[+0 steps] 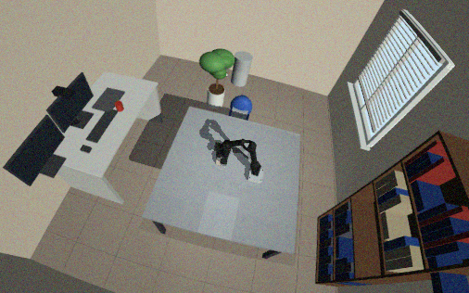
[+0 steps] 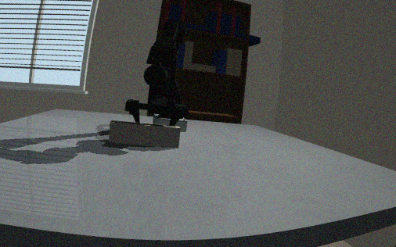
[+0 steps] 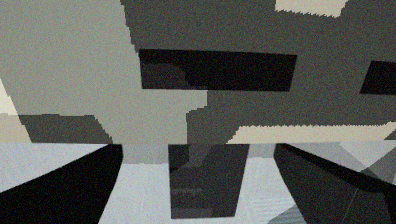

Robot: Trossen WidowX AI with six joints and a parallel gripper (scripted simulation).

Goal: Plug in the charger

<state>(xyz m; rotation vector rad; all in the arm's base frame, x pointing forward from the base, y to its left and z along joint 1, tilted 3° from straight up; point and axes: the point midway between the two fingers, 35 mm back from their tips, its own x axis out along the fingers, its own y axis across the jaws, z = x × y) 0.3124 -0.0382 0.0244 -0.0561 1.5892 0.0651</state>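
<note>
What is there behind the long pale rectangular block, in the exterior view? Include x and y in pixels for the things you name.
Behind the block [image 1: 218, 162] [image 2: 144, 134] [image 3: 240, 40]: the black gripper [image 1: 221, 159] [image 2: 155, 123] [image 3: 200, 149], open, and part of the arm's white base [image 1: 256, 176] [image 2: 183, 125]. Covered, so unknown: the fingertips and the table directly behind.

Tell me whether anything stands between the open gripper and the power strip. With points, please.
Possibly: in the wrist view a dark block [image 3: 210, 182] shows in the gap between the fingers of the open gripper [image 1: 223, 159] [image 2: 155, 123] [image 3: 200, 149], below the pale power strip [image 1: 218, 162] [image 2: 145, 134] [image 3: 75, 55]. It may be the charger; I can't confirm that. Nothing else visible intervenes.
</note>
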